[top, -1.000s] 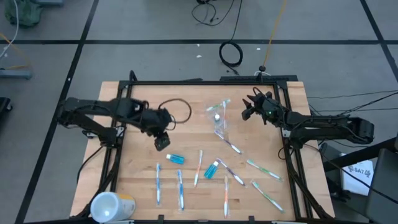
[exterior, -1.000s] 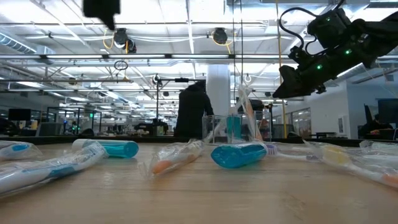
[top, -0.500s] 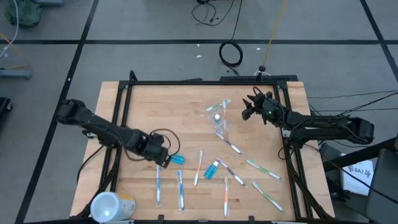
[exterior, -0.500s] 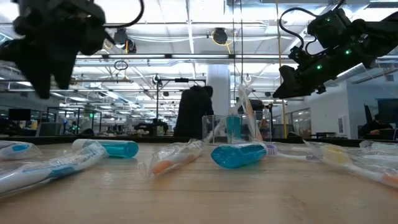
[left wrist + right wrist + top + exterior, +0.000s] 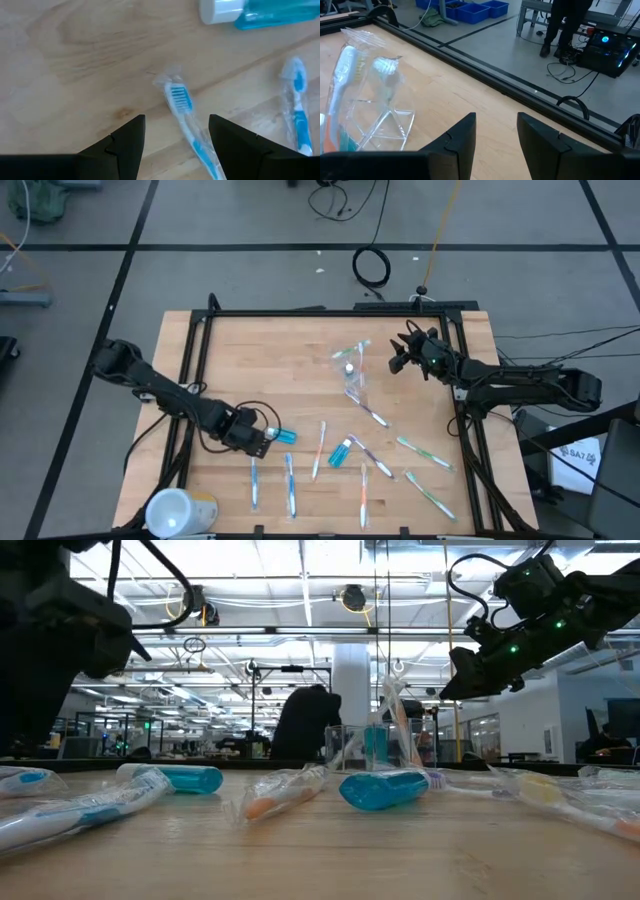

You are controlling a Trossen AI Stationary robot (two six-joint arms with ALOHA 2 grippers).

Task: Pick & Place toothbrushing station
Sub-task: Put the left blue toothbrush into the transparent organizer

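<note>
Several wrapped toothbrushes lie flat on the wooden table: blue ones (image 5: pixel 254 477), an orange one (image 5: pixel 320 448), purple-white ones (image 5: pixel 375 416) and green ones (image 5: pixel 425 450). Two blue toothpaste tubes (image 5: pixel 283 435) (image 5: pixel 341 450) lie among them. A clear cup (image 5: pixel 350 366) holding wrapped brushes stands at the far middle. My left gripper (image 5: pixel 257 441) is open and low over the table. Its fingers stand on either side of a blue toothbrush's head (image 5: pixel 178 97) without touching it, with the tube (image 5: pixel 260 12) just beyond. My right gripper (image 5: pixel 400 356) is open and empty, raised beside the cup (image 5: pixel 385 120).
A large white and yellow cylinder (image 5: pixel 180 510) lies at the near left corner. A black frame (image 5: pixel 330 311) edges the table. Bare wood (image 5: pixel 240 355) lies at the far left. A person (image 5: pixel 305 725) stands in the room beyond the table.
My left gripper has moved from the table's left middle toward the near edge and down. It now stands low over the head of a blue toothbrush, beside the toothpaste tube. My right arm has kept still.
</note>
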